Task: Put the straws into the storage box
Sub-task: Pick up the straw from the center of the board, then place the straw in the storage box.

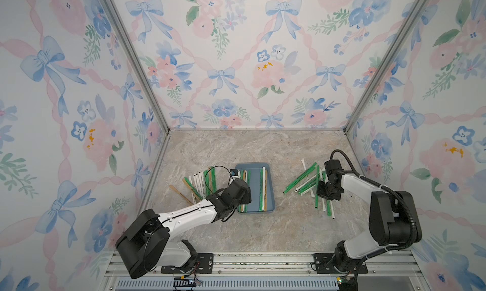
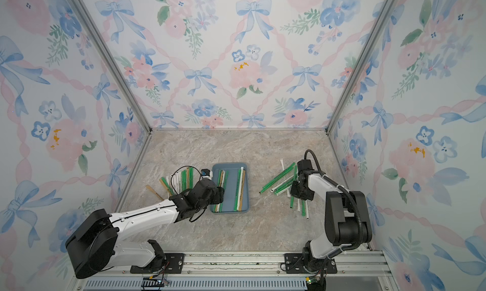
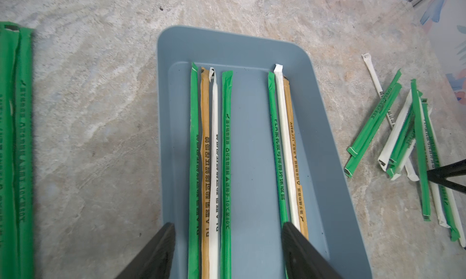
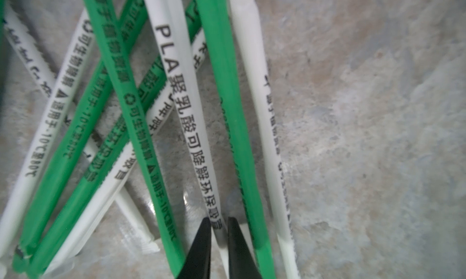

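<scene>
The slate-blue storage box (image 1: 252, 166) (image 3: 252, 50) lies mid-table with several straws (image 3: 214, 139) lengthwise inside, in two groups. My left gripper (image 3: 228, 224) hangs open over the box's left side, its fingers (image 3: 161, 250) straddling the left group without touching it. Loose straws fan out on the table left of the box (image 1: 200, 183) and lie in a crossed pile at the right (image 1: 305, 180). There my right gripper (image 4: 218, 222) (image 1: 327, 191) is down at the pile's near side, closing on a white printed straw (image 4: 186, 118) near its end.
A tan straw (image 1: 178, 193) lies apart at the far left of the marble tabletop (image 1: 263, 231). Floral walls close in on three sides. A metal rail (image 1: 263, 260) with both arm bases runs along the front edge.
</scene>
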